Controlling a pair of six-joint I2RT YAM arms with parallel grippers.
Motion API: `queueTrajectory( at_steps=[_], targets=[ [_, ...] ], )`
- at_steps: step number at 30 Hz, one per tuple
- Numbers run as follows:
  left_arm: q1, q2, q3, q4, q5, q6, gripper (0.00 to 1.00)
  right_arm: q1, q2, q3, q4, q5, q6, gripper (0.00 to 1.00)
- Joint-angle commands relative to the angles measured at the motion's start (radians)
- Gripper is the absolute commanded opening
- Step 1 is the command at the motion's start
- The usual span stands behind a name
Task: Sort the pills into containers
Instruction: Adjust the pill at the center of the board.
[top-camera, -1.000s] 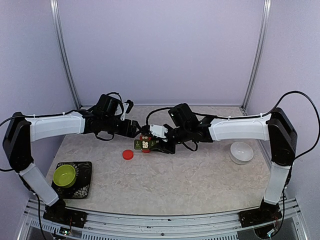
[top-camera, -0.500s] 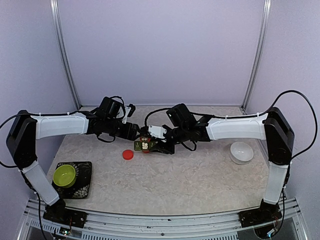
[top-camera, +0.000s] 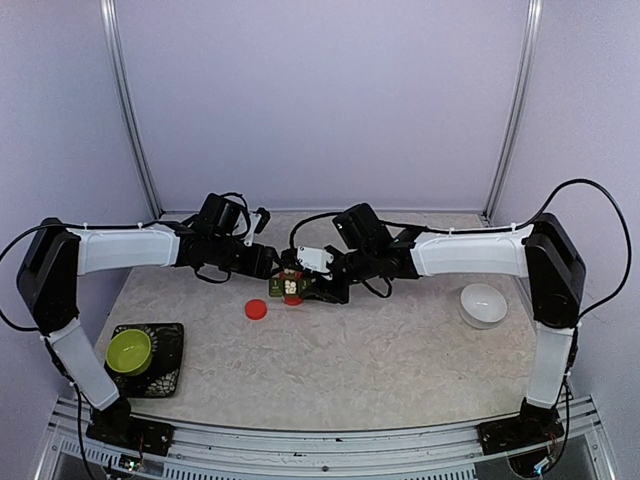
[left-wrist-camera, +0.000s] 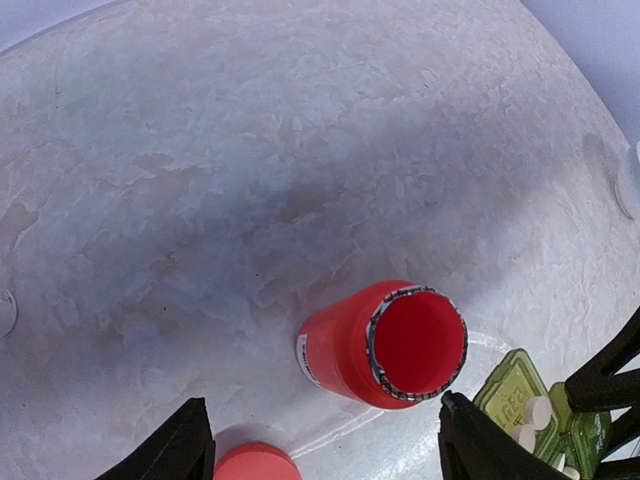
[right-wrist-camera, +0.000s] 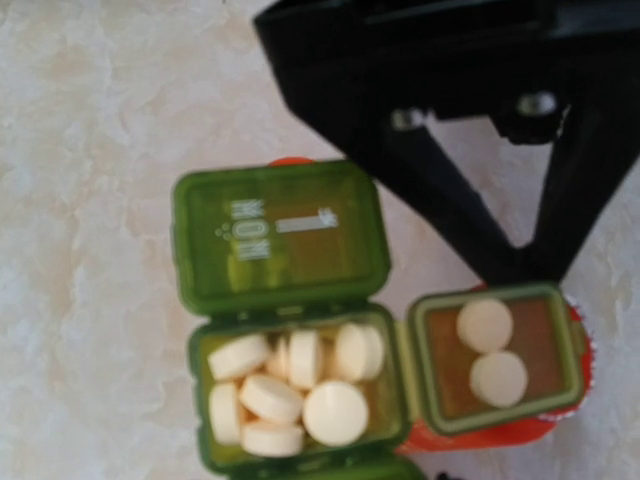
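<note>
Left wrist view shows us the left gripper (left-wrist-camera: 322, 425) spread wide and clasping nothing, with an open red bottle (left-wrist-camera: 385, 345) just ahead of its fingers. The right gripper (top-camera: 318, 286) is right by the containers (right-wrist-camera: 280, 230), mid-table beside the bottle; it is holding the green pill box. One open cell holds a heap of pills (right-wrist-camera: 335, 412), and its neighbour holds two.

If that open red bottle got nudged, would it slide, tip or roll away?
Probably light: the red bottle looks empty inside, so a nudge may well shift or tip it. Its round wall would likely let it roll once it is down.
</note>
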Motion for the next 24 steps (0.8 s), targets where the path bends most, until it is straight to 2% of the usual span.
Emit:
queueTrajectory(
  at_steps=[1,4,12,18,24],
  targets=[
    [0.017,-0.017,0.012,0.038,-0.023,-0.007,0.76,-0.013,0.031,0.053,-0.013,-0.003,-0.011,0.14],
    [0.022,-0.049,-0.01,0.049,-0.03,-0.019,0.76,-0.013,0.032,0.058,-0.036,0.006,-0.017,0.14],
    [-0.002,-0.152,-0.066,0.063,-0.01,-0.036,0.77,-0.012,-0.064,-0.056,-0.02,-0.011,0.018,0.15],
    [-0.075,-0.142,-0.039,0.021,-0.002,-0.009,0.79,0.014,-0.121,-0.137,0.006,0.004,0.047,0.15],
    [-0.183,-0.124,-0.08,0.036,-0.007,0.0,0.78,0.06,-0.202,-0.269,0.061,0.044,0.081,0.14]
  ],
)
